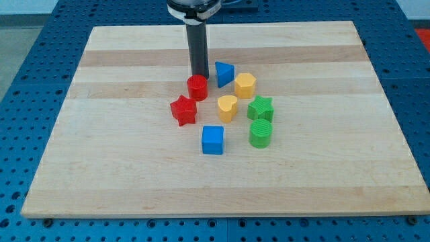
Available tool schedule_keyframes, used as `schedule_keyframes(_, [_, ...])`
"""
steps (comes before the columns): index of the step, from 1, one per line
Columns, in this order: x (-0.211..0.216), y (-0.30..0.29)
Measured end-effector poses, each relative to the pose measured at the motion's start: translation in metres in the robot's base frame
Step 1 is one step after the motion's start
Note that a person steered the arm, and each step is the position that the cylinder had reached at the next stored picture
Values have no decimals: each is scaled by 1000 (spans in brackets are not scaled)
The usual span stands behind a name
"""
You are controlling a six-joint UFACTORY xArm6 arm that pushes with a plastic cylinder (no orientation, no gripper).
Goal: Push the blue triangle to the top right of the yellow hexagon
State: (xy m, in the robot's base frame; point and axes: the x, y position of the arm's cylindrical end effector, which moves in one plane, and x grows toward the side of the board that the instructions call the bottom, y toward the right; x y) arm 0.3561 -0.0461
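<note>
The blue triangle (224, 73) sits near the board's middle, just to the left of the yellow hexagon (245, 85) and nearly touching it. My tip (199, 74) is down on the board just left of the blue triangle and right above the red cylinder (197, 87). The dark rod rises from the tip to the view's top.
A red star (183, 110), a yellow heart (228, 107), a green star (261, 107), a green cylinder (261, 133) and a blue cube (213, 139) lie below the triangle. The wooden board (121, 168) rests on a blue perforated table.
</note>
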Motion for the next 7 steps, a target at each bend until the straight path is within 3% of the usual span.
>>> schedule_keyframes(7, [-1, 49])
